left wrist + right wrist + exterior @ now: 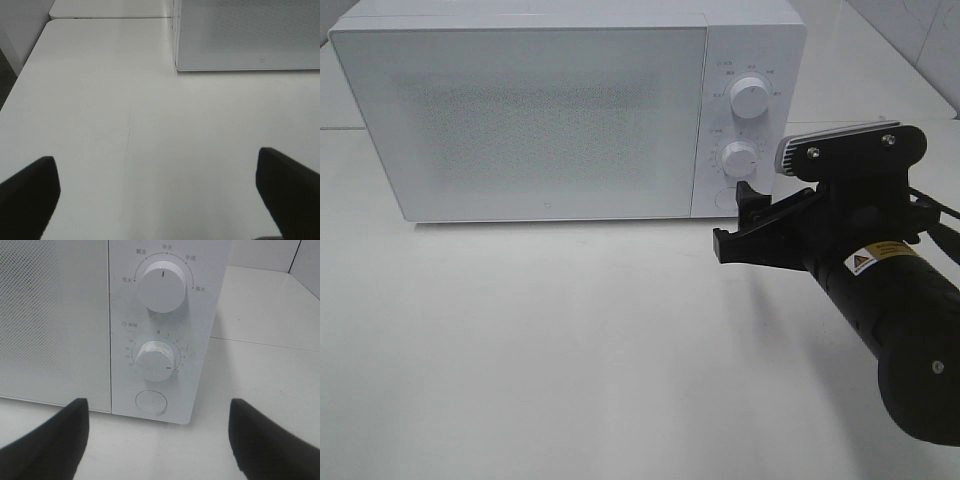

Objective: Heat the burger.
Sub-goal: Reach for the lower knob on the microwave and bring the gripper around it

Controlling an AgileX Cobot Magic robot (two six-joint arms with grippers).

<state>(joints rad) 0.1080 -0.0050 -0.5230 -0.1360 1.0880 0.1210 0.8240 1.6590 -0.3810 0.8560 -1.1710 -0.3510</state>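
Right gripper (735,218) jaws apart, empty, near the microwave (550,110) timer knob (157,360). Left gripper (155,200) spread wide, empty, over the table (100,125). Burger out of sight, maybe behind the shut door.

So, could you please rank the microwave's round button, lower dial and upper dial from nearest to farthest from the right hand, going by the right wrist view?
From the right hand:
1. Round button, lowest on the control panel.
2. Lower dial, just above the button.
3. Upper dial, highest on the panel.
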